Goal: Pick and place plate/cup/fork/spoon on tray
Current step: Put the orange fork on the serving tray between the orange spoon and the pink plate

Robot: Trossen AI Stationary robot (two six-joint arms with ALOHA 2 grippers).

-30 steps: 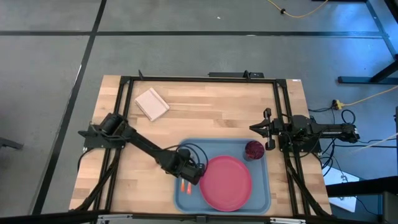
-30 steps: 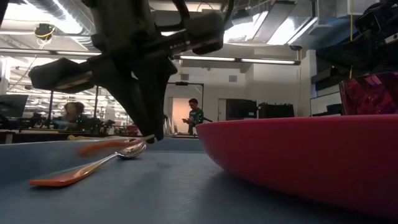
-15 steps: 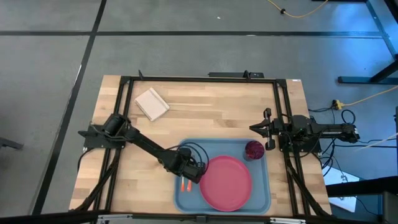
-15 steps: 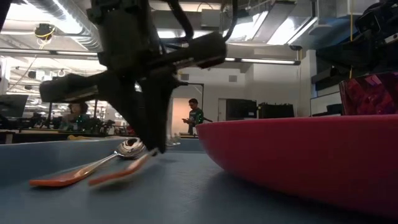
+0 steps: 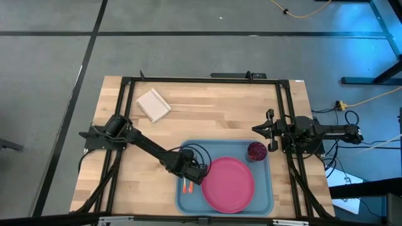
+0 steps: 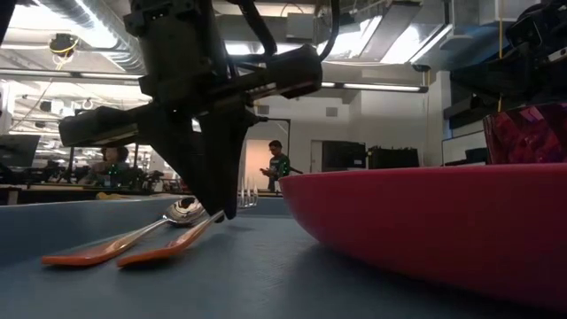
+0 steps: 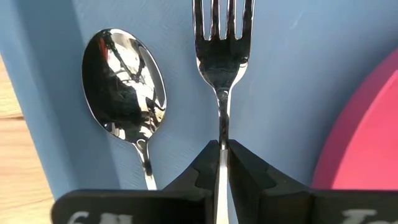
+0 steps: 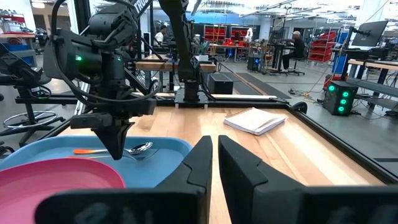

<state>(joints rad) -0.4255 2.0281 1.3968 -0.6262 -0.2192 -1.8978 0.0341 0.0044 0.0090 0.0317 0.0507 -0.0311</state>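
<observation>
The light-blue tray [image 5: 220, 149] lies at the table's near edge. The pinkish-red plate [image 5: 228, 184] and the dark red cup [image 5: 256, 150] rest on it. The spoon [image 7: 124, 87] lies flat on the tray's left part. The fork [image 7: 222, 56] is right beside it, between spoon and plate. My left gripper [image 7: 222, 149] is shut on the fork; it also shows in the low view [image 6: 217, 208]. My right gripper [image 5: 254, 130] is shut and empty at the table's right side, beyond the cup. My left gripper pinches the fork's thin metal neck [image 7: 222, 127], just behind the tines, between its two fingers. The fingers come from above, pointing down. The orange handle end [image 6: 151, 257] lies on the tray floor and the tines [image 6: 247, 197] stand slightly raised.
A white square pad [image 5: 153, 105] lies at the table's far left. A dark frame runs along the table's edges. People stand in the room behind [image 6: 278, 168].
My left gripper has gone down a little with the fork. The fork was held clear and about level above the spoon. Its handle end has since tipped down and now lies on the tray beside the spoon's handle.
</observation>
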